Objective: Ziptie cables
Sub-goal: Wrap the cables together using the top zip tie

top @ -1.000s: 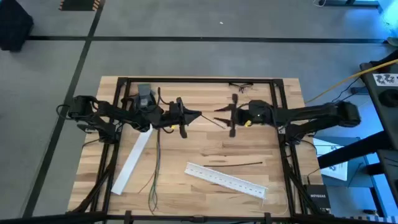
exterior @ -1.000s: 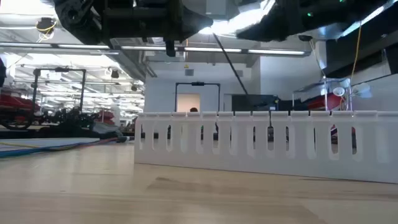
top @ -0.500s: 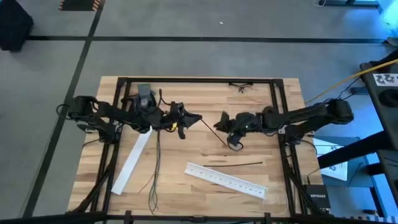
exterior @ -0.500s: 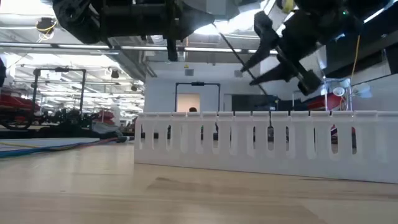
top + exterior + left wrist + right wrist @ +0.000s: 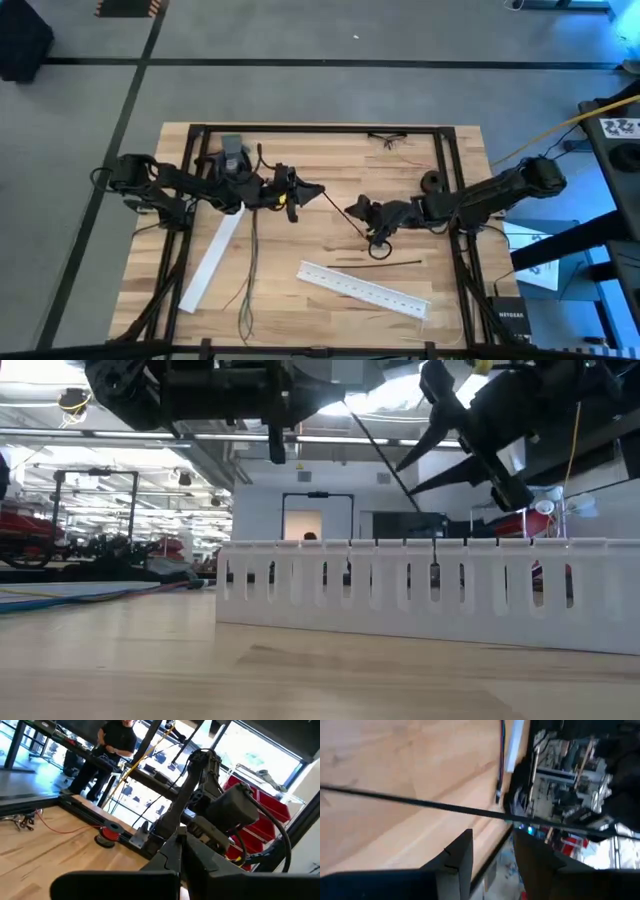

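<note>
The cables (image 5: pixel 250 255) lie limp on the table, running from under my left arm toward the near edge, where their ends splay (image 5: pixel 245 318). My left gripper (image 5: pixel 305 188) hovers at mid-table, shut on a thin black zip tie (image 5: pixel 342 212) that slants down toward my right gripper (image 5: pixel 363 228). My right gripper is open and tipped down. The tie's free end (image 5: pixel 445 808) crosses just ahead of its fingertips, and I see no touch. In the low view the tie (image 5: pixel 378 455) runs down past the right fingers (image 5: pixel 420 445). My left gripper pinches the zip tie's near end (image 5: pixel 318 190) between its two shut fingers (image 5: pixel 180 857), coming level from the table's left. The tie sticks out past the fingertips, slanting toward the table's right and near side, its free end clear of my right gripper's fingers.
One white perforated strip (image 5: pixel 365 290) lies near the front right, a plain white one beside the cables. A loose black tie (image 5: pixel 392 262) lies between. A grey block (image 5: pixel 232 155), a small dark item (image 5: pixel 388 140) and a black roll (image 5: pixel 432 181) sit farther back.
My right gripper has swung from mid-table toward the near edge and slightly left, tipping its open fingers downward until they stand at the zip tie's free end. The tie stays slanted in my left gripper.
</note>
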Available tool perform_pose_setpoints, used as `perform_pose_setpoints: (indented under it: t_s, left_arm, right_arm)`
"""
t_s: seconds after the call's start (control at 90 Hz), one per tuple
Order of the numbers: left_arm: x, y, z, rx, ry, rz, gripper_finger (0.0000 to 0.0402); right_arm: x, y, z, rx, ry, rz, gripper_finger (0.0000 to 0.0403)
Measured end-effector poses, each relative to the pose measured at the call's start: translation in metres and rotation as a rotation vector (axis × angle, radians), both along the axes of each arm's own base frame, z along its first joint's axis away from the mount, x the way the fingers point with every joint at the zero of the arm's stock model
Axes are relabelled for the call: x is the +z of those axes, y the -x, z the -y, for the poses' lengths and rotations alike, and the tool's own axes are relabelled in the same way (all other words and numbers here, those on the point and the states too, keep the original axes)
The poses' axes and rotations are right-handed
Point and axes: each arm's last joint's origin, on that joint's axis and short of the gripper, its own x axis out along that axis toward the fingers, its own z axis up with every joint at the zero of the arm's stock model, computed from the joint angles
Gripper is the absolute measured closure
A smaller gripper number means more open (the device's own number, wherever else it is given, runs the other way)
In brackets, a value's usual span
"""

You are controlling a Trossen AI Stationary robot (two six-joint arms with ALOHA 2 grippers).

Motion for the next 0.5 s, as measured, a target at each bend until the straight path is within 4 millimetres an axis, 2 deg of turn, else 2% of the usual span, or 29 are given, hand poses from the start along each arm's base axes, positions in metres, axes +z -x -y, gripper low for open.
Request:
perform_pose_setpoints:
  t_s: [0.167,0.311,0.5]
  left_arm:
    - [0.0,0.0,0.0,0.002,0.021,0.001,0.0401]
    - [-0.001,0.0,0.0,0.001,0.029,-0.004,0.0401]
    - [-0.003,0.0,-0.001,0.007,0.041,-0.03,0.0401]
  right_arm:
    - [-0.002,0.002,-0.008,0.055,-0.013,-0.021,0.0272]
    - [-0.011,0.0,-0.009,0.086,-0.006,-0.08,0.0272]
    - [-0.011,-0.006,-0.011,0.15,0.043,-0.051,0.0272]
